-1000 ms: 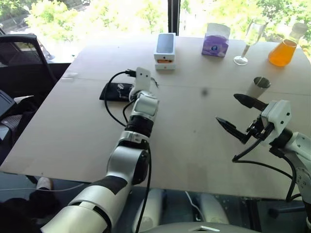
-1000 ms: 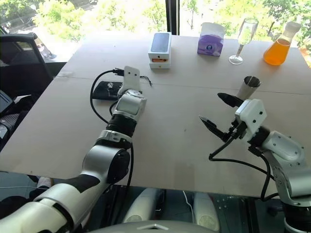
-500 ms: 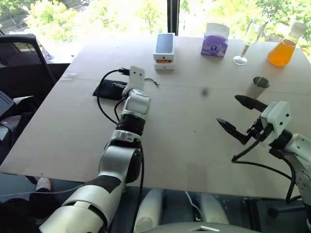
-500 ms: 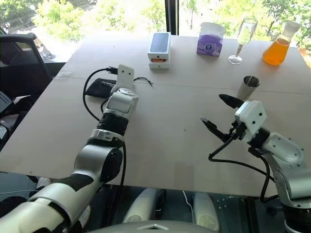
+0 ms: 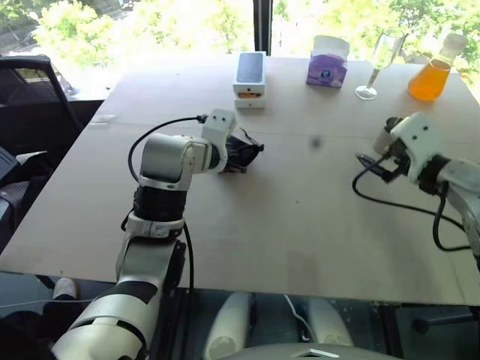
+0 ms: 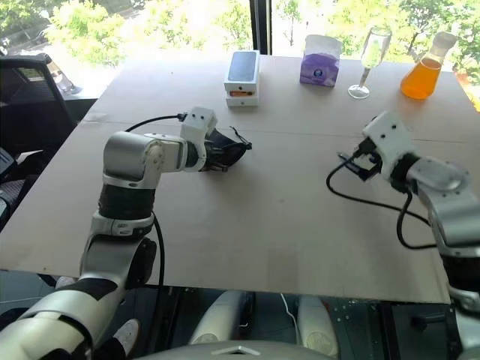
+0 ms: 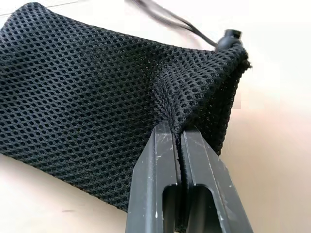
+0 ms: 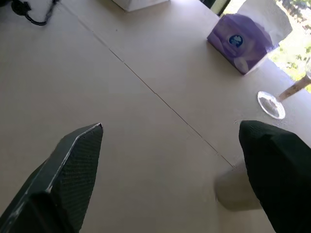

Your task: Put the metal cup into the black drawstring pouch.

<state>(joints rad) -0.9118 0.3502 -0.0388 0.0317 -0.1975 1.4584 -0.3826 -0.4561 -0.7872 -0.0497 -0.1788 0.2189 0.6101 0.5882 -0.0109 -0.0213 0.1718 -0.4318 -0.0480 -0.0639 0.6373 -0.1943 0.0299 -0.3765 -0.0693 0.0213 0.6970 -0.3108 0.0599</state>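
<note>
1. Metal cup (image 8: pixel 233 190) stands upright on the table (image 5: pixel 300 225), just beside the right gripper (image 8: pixel 170 170), whose jaws gape wide and hold nothing.
2. Its long axis is vertical; the right arm is nearer.
3. Left gripper (image 7: pixel 181 133) is clamped on the black drawstring pouch (image 7: pixel 87 97), which looks flat and empty.

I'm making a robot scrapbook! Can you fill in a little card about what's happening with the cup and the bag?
bag: black mesh pouch, held in the left pincer
left pincer: shut on a fold of the pouch
right pincer: open, close to the cup
cup: upright on the table, partly hidden behind the right pincer, not in the pouch
far edge: phone box, tissue box, wine glass, orange flask
</note>
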